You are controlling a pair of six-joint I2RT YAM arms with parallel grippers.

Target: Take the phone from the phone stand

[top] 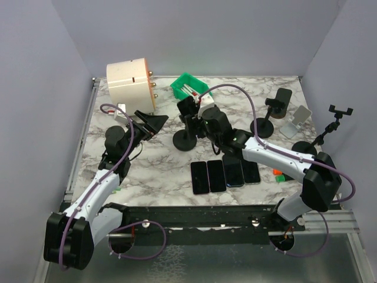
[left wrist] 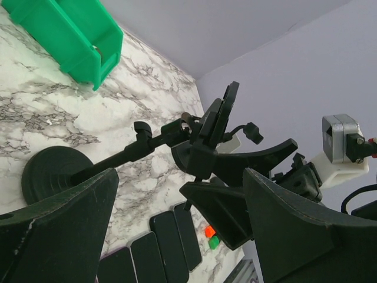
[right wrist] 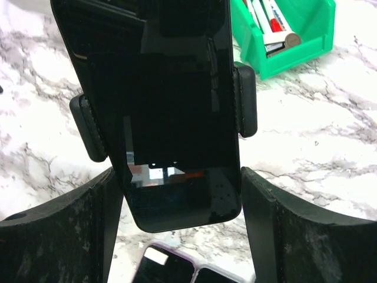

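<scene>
We see phone [right wrist: 171, 112] clamped in phone stand [top: 185, 140], side grips on both its edges. At stand's head we find right gripper [right wrist: 177, 177], jaws spread, fingers [right wrist: 283, 230] flanking phone's lower end; contact we cannot tell. To stand's left, apart from it, left gripper [left wrist: 179, 177], jaws spread wide, holding nothing. Behind stand, green bin [top: 187, 86]. In front of stand, four spare phones [top: 225, 175] flat in row.
</scene>
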